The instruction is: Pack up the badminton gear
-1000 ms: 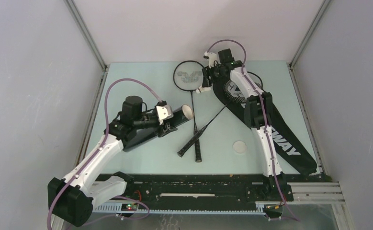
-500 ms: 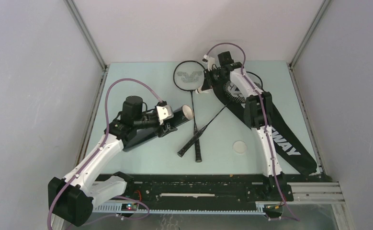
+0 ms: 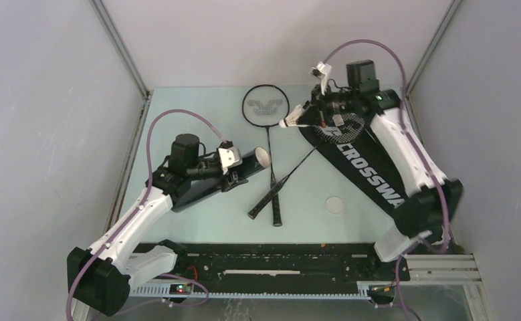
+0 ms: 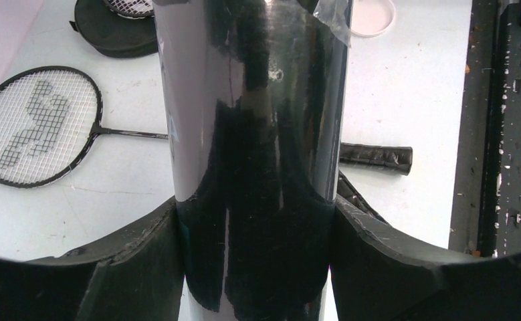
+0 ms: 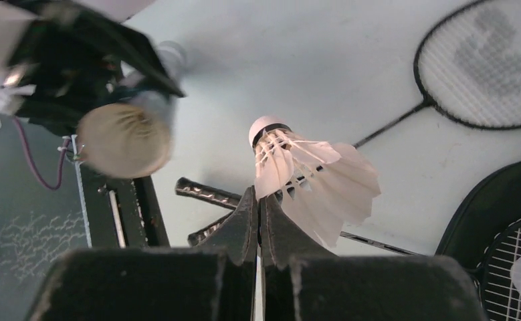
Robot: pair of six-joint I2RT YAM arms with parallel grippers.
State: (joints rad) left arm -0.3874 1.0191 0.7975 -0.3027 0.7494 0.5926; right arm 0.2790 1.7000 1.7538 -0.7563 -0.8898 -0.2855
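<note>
My left gripper (image 3: 229, 166) is closed around the long black tube (image 3: 207, 180), which lies slanted at the left with its open end (image 3: 263, 156) toward the middle. In the left wrist view the tube (image 4: 251, 120) fills the gap between my fingers (image 4: 137, 261). My right gripper (image 5: 261, 207) is shut on the feather skirt of a white shuttlecock (image 5: 311, 180), held in the air with the cork pointing away. From above, that shuttlecock (image 3: 291, 121) hangs beside the bag's mouth. One racket (image 3: 265, 107) lies flat on the table. The second racket (image 3: 291, 175) has its head on the black CROSSWAY bag (image 3: 371, 175).
A round white lid (image 3: 335, 204) lies on the table near the front, right of the racket handles (image 3: 276, 214). The two handles cross at the middle. Grey walls close in the left, right and back. A black rail (image 3: 277, 264) runs along the near edge.
My right gripper has shut on the shuttlecock and lifted it off the table. The right arm's elbow has swung out to the right. The left arm and tube have not moved.
</note>
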